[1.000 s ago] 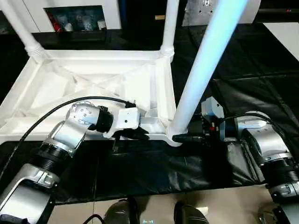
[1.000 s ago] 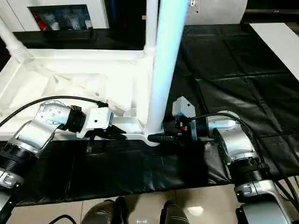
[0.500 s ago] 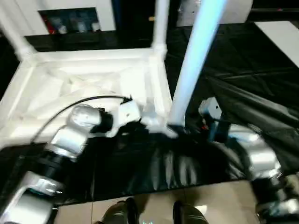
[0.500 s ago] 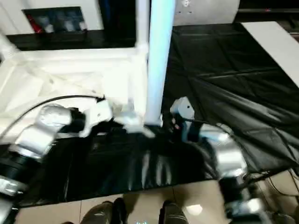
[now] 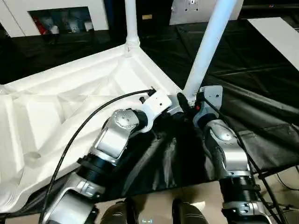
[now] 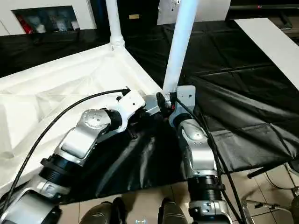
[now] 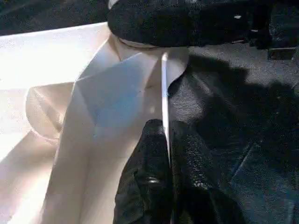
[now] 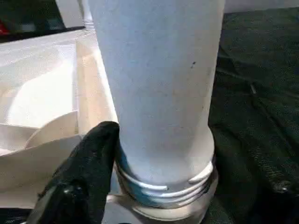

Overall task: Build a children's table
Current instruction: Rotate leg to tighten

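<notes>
Upside-down children's table (image 5: 70,98) on the black-covered work table (image 5: 261,65), both claws at the near corner socket.

Left gripper (image 7: 167,154) is pinched tight on the thin edge rim of the top, right beside the socket. Right gripper (image 8: 140,186) sits around the base of the near leg (image 8: 159,88) at its threaded collar; one black finger (image 8: 81,172) touches the leg, jaws fairly wide. Judged: hollow plastic, light, stiff but rim flexes, smooth tube likely slippery. Best hold is low on the leg near the collar, top braced at the ribbed corner. A second leg (image 5: 131,23) stands beyond both claws.
</notes>
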You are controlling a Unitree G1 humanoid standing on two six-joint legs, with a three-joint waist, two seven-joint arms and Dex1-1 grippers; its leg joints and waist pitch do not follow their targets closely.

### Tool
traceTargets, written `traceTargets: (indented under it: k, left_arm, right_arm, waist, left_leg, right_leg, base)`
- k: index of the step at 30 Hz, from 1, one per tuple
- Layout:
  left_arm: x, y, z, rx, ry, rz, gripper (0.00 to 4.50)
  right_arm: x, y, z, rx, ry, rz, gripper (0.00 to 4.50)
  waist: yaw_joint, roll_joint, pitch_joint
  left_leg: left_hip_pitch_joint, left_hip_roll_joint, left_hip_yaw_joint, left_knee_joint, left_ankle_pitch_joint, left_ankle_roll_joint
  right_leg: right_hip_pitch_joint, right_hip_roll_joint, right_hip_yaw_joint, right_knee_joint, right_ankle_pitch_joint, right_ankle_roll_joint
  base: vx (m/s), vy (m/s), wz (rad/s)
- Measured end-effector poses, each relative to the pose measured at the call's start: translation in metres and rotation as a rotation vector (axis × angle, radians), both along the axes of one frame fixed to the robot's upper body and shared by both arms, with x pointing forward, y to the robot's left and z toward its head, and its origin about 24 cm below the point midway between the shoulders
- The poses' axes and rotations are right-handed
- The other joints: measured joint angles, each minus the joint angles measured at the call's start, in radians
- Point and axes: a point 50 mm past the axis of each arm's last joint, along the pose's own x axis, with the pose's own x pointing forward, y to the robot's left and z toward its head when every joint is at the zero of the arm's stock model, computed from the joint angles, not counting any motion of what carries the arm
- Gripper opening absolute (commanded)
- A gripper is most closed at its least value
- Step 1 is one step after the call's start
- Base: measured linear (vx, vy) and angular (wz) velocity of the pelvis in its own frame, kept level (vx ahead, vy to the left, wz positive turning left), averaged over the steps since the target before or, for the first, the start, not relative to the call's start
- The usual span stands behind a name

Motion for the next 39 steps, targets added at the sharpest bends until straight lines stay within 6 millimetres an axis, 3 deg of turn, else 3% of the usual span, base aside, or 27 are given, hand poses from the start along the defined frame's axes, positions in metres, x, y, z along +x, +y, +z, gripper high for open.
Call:
traceTargets:
  k: [6, 10, 17, 22, 27, 31, 39]
  left_arm:
    - [-0.001, 0.016, 0.002, 0.035, -0.02, -0.061, 0.0]
    - [-0.002, 0.037, 0.003, 0.068, -0.023, -0.136, 0.0]
    - [-0.006, 0.063, 0.002, 0.137, -0.011, -0.322, 0.0]
    - [-0.009, 0.074, 0.001, 0.16, 0.018, -0.446, 0.0]
    - [-0.01, 0.079, 0.002, 0.194, 0.04, -0.519, 0.0]
    - [-0.01, 0.079, 0.001, 0.207, 0.039, -0.556, 0.0]
    - [-0.009, 0.079, 0.001, 0.208, 0.036, -0.581, 0.0]
  right_arm:
    - [-0.003, -0.014, 0.003, -0.08, -0.03, 0.172, 4.01]
    - [-0.006, -0.034, 0.013, -0.185, -0.091, 0.331, 4.45]
    - [-0.011, -0.046, 0.019, -0.268, -0.071, 0.649, 4.45]
    - [-0.017, -0.049, 0.018, -0.259, -0.028, 0.857, 4.45]
    - [-0.015, -0.046, 0.024, -0.25, -0.029, 0.958, 3.77]
    - [-0.015, -0.045, 0.024, -0.237, -0.019, 1.006, 3.58]
    - [-0.018, -0.041, 0.019, -0.224, 0.01, 1.09, 2.76]
  waist:
    - [-0.001, 0.0, 0.0]
    - [0.0, 0.0, 0.0]
    - [0.01, 0.0, 0.0]
    - [0.032, 0.0, 0.0]
    - [0.039, -0.001, 0.0]
    - [0.047, -0.001, 0.0]
    - [0.052, -0.002, -0.001]
  left_leg:
    - [-0.001, 0.001, 0.0, -0.007, 0.002, 0.0]
    - [-0.001, 0.003, -0.001, -0.007, 0.004, 0.003]
    - [-0.001, 0.003, -0.001, -0.002, 0.004, 0.003]
    - [0.0, 0.003, -0.001, 0.0, 0.004, 0.003]
    - [0.0, 0.003, -0.001, 0.005, 0.004, 0.003]
    - [0.0, 0.003, -0.001, 0.008, 0.003, 0.001]
    - [0.0, 0.003, -0.001, 0.009, 0.003, 0.002]
  right_leg:
    - [-0.005, 0.0, -0.003, 0.002, 0.006, 0.002]
    - [-0.006, 0.001, -0.004, 0.003, 0.006, 0.002]
    - [-0.003, 0.001, -0.004, 0.003, 0.007, 0.002]
    - [-0.002, 0.0, -0.004, 0.007, 0.007, 0.001]
    - [-0.003, -0.001, -0.004, 0.016, 0.005, -0.001]
    - [-0.003, -0.001, -0.003, 0.018, 0.005, -0.001]
    - [-0.003, -0.001, -0.003, 0.019, 0.005, -0.001]
  base:
    - [0.0, 0.0, 0.0]
    - [0.0, 0.0, 0.0]
    - [0.0, 0.0, 0.0]
    - [0.0, 0.0, 0.0]
    - [0.0, 0.0, 0.0]
    - [0.0, 0.0, 0.0]
    - [0.0, 0.0, 0.0]
